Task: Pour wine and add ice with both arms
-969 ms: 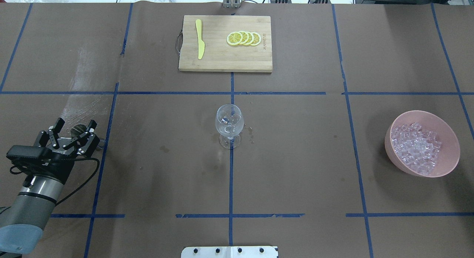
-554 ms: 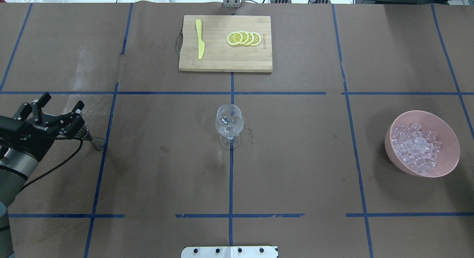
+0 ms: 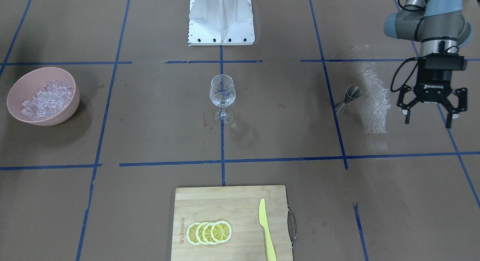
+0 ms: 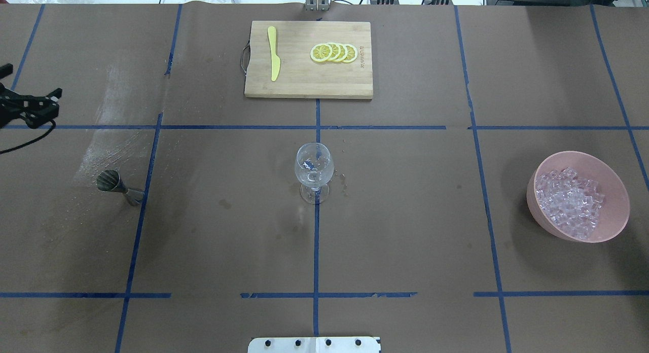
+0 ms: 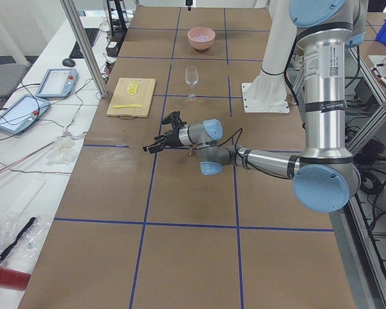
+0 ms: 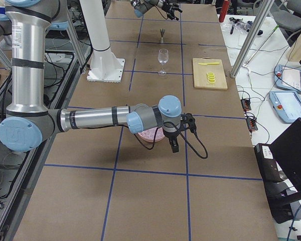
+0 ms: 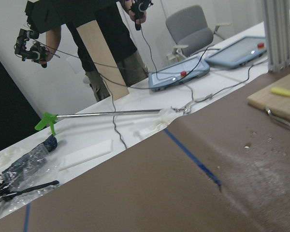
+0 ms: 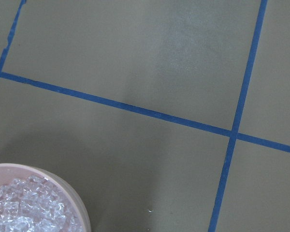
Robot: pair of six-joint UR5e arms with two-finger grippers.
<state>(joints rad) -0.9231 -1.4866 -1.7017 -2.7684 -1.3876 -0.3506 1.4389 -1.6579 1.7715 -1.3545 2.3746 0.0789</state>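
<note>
A clear stemmed wine glass [image 4: 314, 170] stands upright at the table's middle, also in the front view [image 3: 222, 94]. The ice [image 4: 570, 201] is heaped in a pink bowl [image 4: 616, 221] at the right; it shows in the right wrist view [image 8: 24, 210] at the lower left. A small metal jigger [image 4: 116, 185] stands on the left, also in the front view [image 3: 347, 99]. My left gripper [image 3: 427, 122] is open and empty, raised to the left of the jigger, at the overhead view's left edge [image 4: 31, 84]. My right gripper [image 6: 173, 145] hangs by the bowl; it is open.
A wooden cutting board [image 4: 304, 86] at the far middle holds lemon slices [image 4: 334, 53] and a yellow knife [image 4: 274, 54]. The white pedestal base [image 3: 221, 19] stands at the robot's side. A pale wet smear [image 3: 373, 99] lies near the jigger.
My left gripper has drawn away from above the jigger, to the left and farther out, almost out of the overhead view. The jigger now stands uncovered. The glass and bowl have not moved.
</note>
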